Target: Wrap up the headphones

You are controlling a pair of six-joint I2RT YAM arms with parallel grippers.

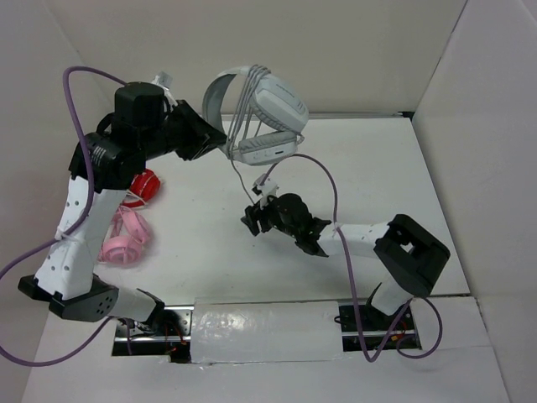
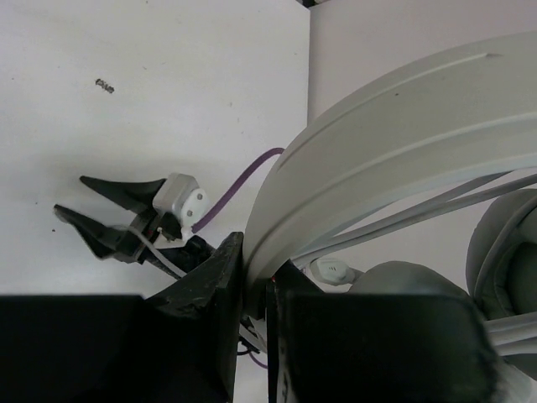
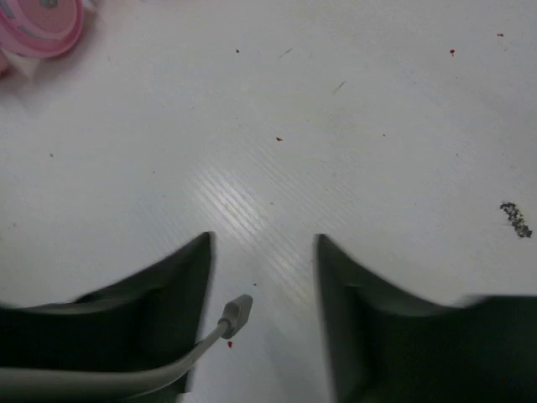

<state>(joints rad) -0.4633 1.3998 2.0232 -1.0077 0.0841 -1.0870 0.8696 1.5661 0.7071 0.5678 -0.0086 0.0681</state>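
Observation:
The grey-white headphones (image 1: 270, 107) hang in the air at the back of the table. My left gripper (image 1: 215, 139) is shut on their headband (image 2: 377, 126), with the jaws pinching the band's edge. The thin grey cable (image 1: 244, 88) is looped several times over the band and ear cup. Its free end drops down to my right gripper (image 1: 252, 220). In the right wrist view, the right gripper (image 3: 264, 243) is open just above the table. The cable's plug (image 3: 237, 315) lies between its jaws beside the left finger. The left wrist view shows the right gripper (image 2: 71, 197) open below.
Pink headphones (image 1: 126, 236) and red headphones (image 1: 145, 185) lie on the table by the left arm. The pink ones show at the corner of the right wrist view (image 3: 40, 23). White walls (image 1: 470, 92) enclose the table. A clear-wrapped panel (image 1: 264, 332) sits between the arm bases.

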